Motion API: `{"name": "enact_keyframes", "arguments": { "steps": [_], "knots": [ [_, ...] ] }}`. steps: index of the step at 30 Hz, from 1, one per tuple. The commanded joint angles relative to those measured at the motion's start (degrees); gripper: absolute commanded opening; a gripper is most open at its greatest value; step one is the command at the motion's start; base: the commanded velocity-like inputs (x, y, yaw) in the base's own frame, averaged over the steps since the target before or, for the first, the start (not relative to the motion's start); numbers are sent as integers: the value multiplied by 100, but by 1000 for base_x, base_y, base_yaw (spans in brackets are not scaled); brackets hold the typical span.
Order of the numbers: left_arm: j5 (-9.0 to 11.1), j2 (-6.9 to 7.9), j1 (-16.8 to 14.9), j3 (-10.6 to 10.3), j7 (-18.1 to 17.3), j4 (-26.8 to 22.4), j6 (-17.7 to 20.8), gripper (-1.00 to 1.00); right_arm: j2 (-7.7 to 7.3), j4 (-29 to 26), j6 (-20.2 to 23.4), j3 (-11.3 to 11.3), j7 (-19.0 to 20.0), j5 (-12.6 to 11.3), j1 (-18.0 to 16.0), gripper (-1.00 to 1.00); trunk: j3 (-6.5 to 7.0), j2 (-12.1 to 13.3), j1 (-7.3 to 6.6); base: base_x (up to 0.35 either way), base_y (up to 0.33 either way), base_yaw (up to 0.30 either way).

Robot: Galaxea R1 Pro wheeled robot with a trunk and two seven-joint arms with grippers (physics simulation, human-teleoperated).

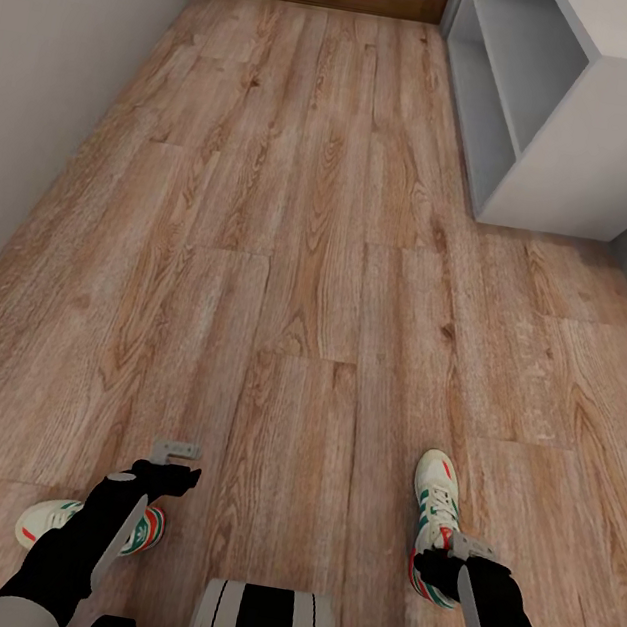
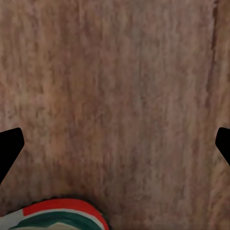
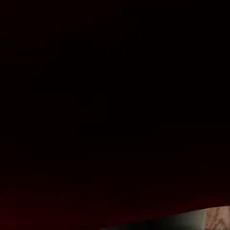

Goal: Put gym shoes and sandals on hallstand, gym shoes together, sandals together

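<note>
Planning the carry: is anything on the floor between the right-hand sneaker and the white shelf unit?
Nothing visible: bare floor lies between the right sneaker and the shelf unit. The right claw is over that sneaker's heel.

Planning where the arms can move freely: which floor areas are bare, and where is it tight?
Bare planks of the corridor floor run between the left wall and the grey-white shelf unit. It is crowded near the robot: left gym shoe, right gym shoe.
</note>
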Motion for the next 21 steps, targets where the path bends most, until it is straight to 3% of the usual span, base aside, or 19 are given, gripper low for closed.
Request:
{"name": "enact_keyframes", "arguments": {
  "steps": [1,21],
  "knots": [
    [1,0,1,-1,0,1,0,100,1,168,-1,-1,1,-21,2,-100,-1,0,1,0,0,0],
    [-5,-1,2,-1,12,1,-1,100,1,168,-6,-1,1,-13,4,-100,-1,0,1,0,0,0]
  ]
}}
